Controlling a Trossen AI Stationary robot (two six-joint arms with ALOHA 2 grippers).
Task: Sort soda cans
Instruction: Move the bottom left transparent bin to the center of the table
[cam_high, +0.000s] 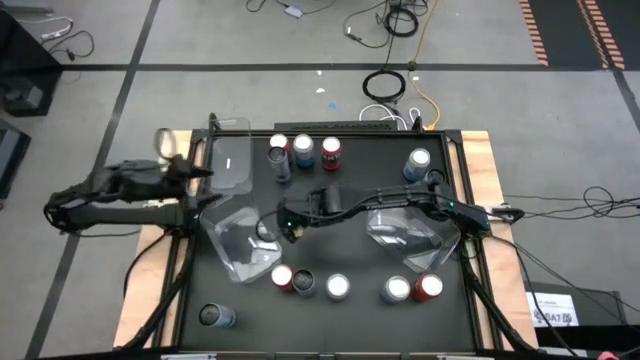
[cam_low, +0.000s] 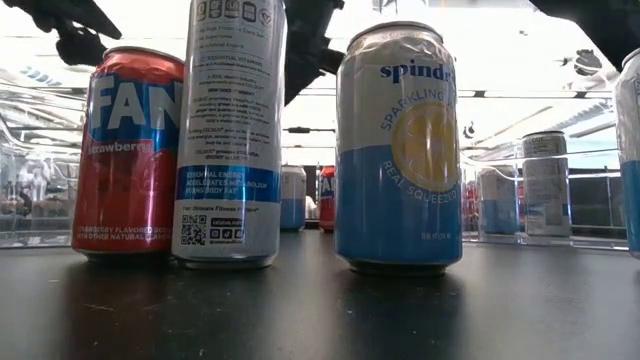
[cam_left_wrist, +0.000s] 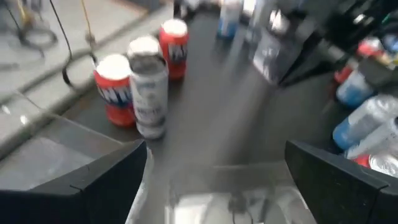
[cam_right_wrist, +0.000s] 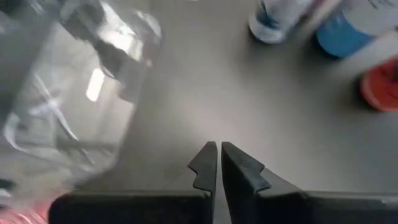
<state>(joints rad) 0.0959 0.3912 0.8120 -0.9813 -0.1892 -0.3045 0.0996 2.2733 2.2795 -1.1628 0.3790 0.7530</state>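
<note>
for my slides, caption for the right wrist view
Shut right claw over the dark table, empty, beside a clear plastic bin.

Three cans crowd the front of my black table (cam_low: 300, 320): a red strawberry can (cam_low: 125, 155) at left, touching a tall white-and-blue can (cam_low: 228, 130) just beside it, and a silver-and-blue lemon sparkling-water can (cam_low: 400, 150) standing apart to the right. A fourth can's edge (cam_low: 630, 150) cuts in at far right. Farther back, smaller cans (cam_low: 293, 197) stand near clear plastic bins (cam_low: 560, 200). Dark parts of my arms (cam_low: 300, 40) hang in from above.
</note>
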